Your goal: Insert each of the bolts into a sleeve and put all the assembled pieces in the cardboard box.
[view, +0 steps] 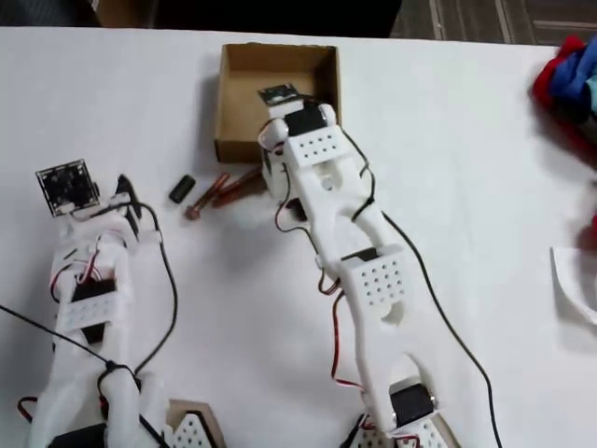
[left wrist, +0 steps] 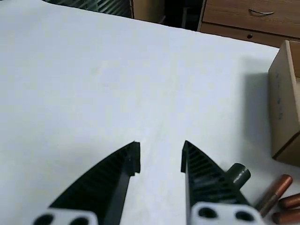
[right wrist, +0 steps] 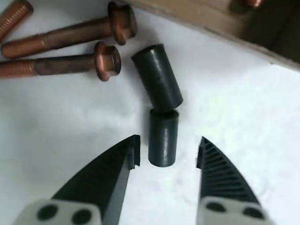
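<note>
Copper bolts (right wrist: 61, 65) lie loose on the table (view: 466, 140) beside the cardboard box (view: 238, 93), another already inside a black sleeve in the box, so we judge most work remains, our right gripper (right wrist: 168, 143) spread around one sleeve, our left gripper (left wrist: 160, 147) spread and empty.

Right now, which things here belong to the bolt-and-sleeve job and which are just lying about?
Job: copper bolts, black sleeves, cardboard box.
Lying about: red and blue cloth at the table edge, white curved piece near it, wooden drawers beyond the table.
</note>
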Robot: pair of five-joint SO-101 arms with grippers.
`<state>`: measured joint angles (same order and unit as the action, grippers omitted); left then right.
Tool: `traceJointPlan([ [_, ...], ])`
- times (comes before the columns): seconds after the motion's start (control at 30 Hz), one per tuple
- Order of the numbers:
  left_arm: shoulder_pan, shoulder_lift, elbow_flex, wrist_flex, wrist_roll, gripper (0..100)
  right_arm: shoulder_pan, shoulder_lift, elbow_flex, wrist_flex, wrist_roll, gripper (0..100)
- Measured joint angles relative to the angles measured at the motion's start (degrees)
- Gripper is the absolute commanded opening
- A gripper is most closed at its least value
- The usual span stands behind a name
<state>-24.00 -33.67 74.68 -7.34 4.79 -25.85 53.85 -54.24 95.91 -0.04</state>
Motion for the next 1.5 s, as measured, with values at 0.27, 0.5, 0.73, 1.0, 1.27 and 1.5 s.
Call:
traceJointPlan([
  [0.27,0.09,0.00,0.00,0.00,0.00,17,0.00,3.08,-0.09,0.09,0.00,16.6],
  [0.5,0.09,0.00,0.00,0.00,0.00,17,0.00,6.59,-2.11,0.09,0.00,16.5],
  [0.73,0.18,0.00,0.00,0.00,0.00,17,0.09,7.03,-4.48,0.26,0.00,14.2],
  [1.0,0.18,0.00,0.00,0.00,0.00,17,0.53,7.47,-5.10,0.26,0.00,1.9],
  [1.27,0.18,0.00,0.00,0.26,0.00,17,0.62,5.36,-6.15,3.78,0.00,1.9],
  [1.5,0.18,0.00,-10.11,16.18,0.00,17,1.05,-11.60,-1.58,3.96,0.00,2.0],
])
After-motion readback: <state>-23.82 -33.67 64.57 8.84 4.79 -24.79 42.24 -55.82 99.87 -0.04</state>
